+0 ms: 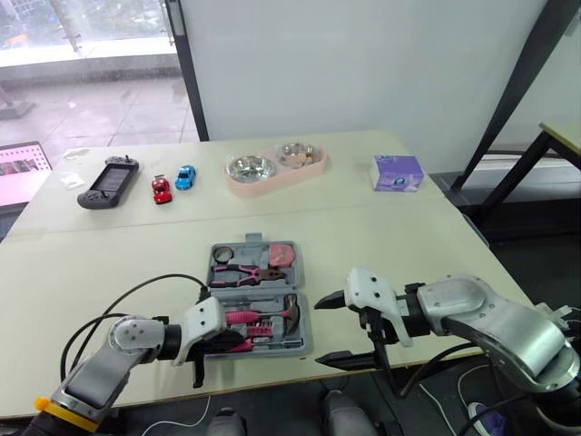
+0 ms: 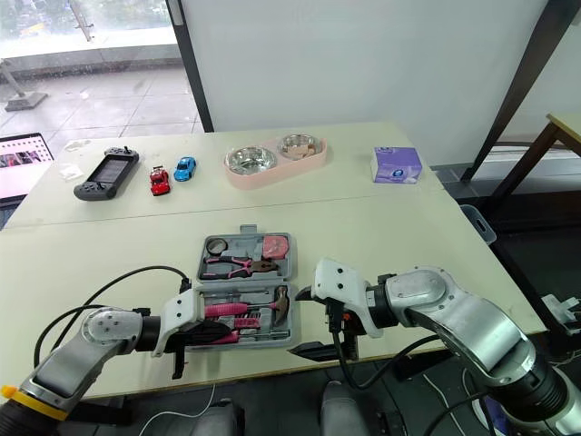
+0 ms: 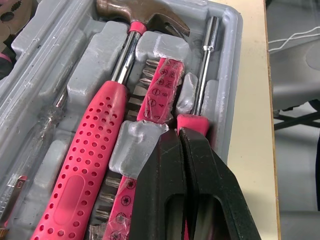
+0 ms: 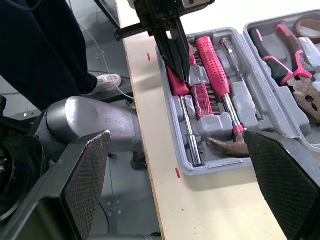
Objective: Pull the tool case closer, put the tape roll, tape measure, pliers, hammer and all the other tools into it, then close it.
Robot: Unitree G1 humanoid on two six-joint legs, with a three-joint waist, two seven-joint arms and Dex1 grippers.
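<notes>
The grey tool case (image 1: 306, 329) lies open at the table's front edge. Its far half holds a tape roll (image 1: 223, 253), a pink tape measure (image 1: 280, 254) and pink-handled pliers (image 1: 245, 272). The near half holds the hammer (image 3: 95, 150), a strip of bits (image 3: 157, 90), a clear screwdriver (image 3: 40, 135) and a pink-handled nut driver (image 3: 205, 70). My left gripper (image 3: 178, 134) is shut, its tips resting over the nut driver's handle at the case's front left. My right gripper (image 1: 331, 330) stands wide open just right of the case, with nothing between its fingers.
At the back of the table are a black game console (image 1: 109, 182), a red toy car (image 1: 162, 189), a blue toy car (image 1: 185, 176), a pink double bowl (image 1: 274, 168) and a purple tissue pack (image 1: 398, 173). The table edge (image 4: 150, 165) runs right along the case.
</notes>
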